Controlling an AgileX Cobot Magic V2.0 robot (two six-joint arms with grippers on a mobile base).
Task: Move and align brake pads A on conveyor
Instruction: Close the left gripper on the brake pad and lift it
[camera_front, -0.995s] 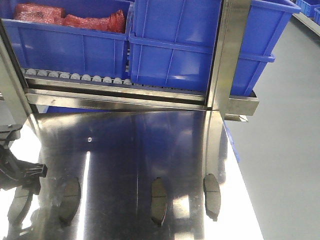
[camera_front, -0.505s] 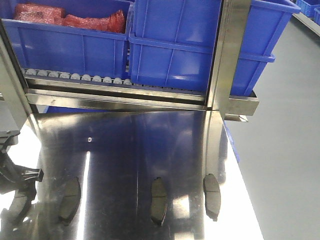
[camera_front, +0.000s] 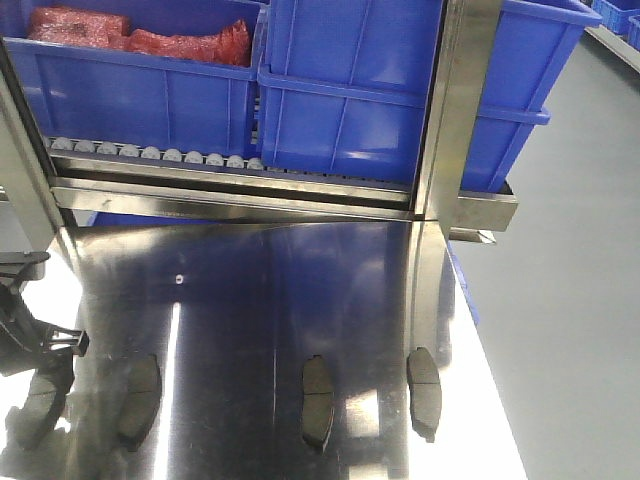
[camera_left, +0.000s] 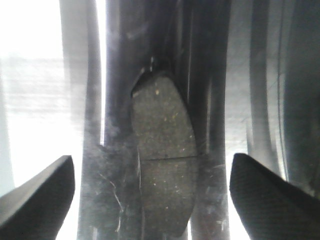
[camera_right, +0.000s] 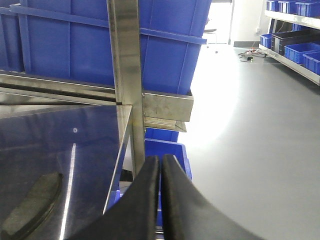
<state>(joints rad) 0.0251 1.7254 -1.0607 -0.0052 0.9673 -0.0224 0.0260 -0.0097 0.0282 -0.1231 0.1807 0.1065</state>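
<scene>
Surface: shiny steel table (camera_front: 250, 290), streaked with glare, carries all 4 brake pads A; a roller conveyor shows behind it.
Left jaws: the left gripper (camera_left: 155, 200) has its 2 fingertips (camera_left: 37, 192) spread wide, low over the table, touching nothing as far as I can tell.
Between the tips: the target pad (camera_left: 161, 130) lies flat, grey face up, about midway between them.
Long axis: it runs up the wrist view, square to the line on which the tips close, so they would pinch the short width. The groove crosses it halfway.
Place: of the 4, the target pad is farthest left of the steel post (camera_front: 455, 110). The nearest pad (camera_front: 424, 392) lies in front of the post's foot.
Row heading: all 4 point lengthwise toward the blue bins (camera_front: 350, 100) behind the post. They are roughly parallel, the target leaning a little.
Right jaws: the right gripper (camera_right: 161, 200) is pressed together on nothing, near the post.
Risk 1: the pad is thin and the steel is slick. Tips that stop too high would likely close above the pad's edges and miss it.
Risk 2: if 1 tip lands first, it may shove or spin the pad and spoil its heading.
Risk 3: tips driven too low could scrape the table.
</scene>
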